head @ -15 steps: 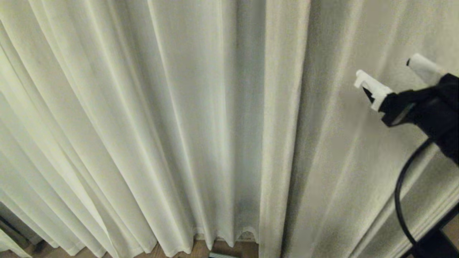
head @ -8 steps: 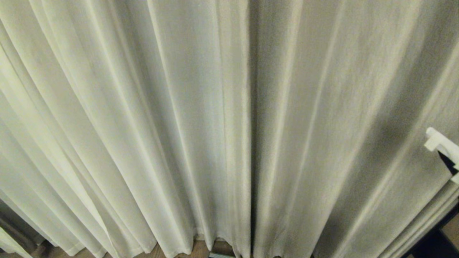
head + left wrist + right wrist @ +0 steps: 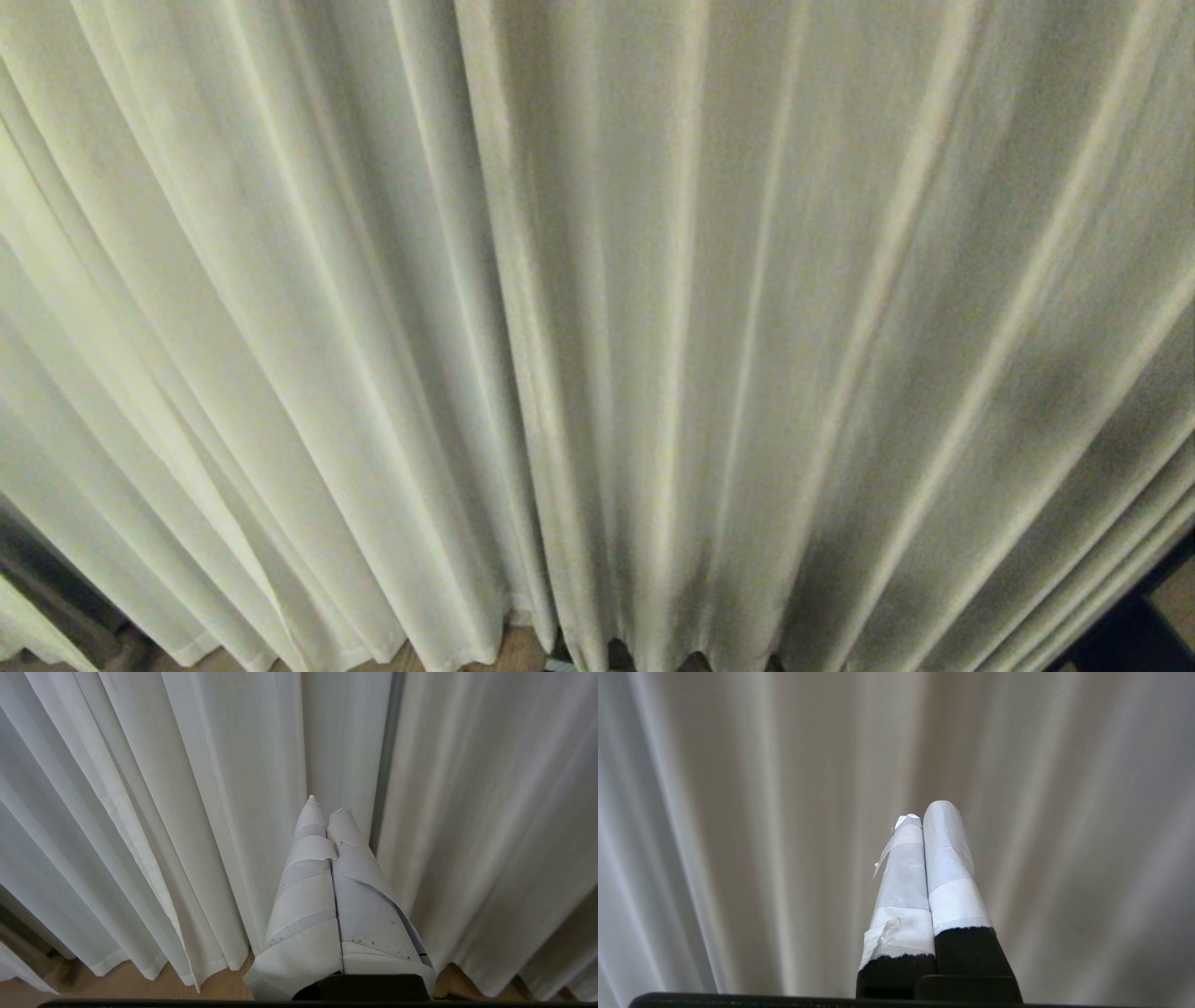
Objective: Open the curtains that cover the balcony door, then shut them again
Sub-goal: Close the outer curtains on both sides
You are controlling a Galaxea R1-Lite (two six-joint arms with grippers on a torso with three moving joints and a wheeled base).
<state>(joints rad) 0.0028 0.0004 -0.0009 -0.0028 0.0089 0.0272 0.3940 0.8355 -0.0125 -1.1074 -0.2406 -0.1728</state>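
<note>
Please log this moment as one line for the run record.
curtains: partly closed, door hidden | right gripper: fingers shut, empty, facing fabric | left gripper: fingers shut, parked low | head view: no arm

Left gripper (image 3: pixel 325 805) fingers wrapped in white tape; right gripper (image 3: pixel 924 814) fingers white-taped, black bases.

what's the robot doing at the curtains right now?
The curtains hang across the whole head view, with no glass showing between the panels. Neither arm shows in the head view. The right gripper is shut on nothing, fingers pressed together and pointing at the pleats. The left gripper is also shut and empty, facing the fabric low down, near the hems and a strip of wood floor. The curtains look only partly closed.
</note>
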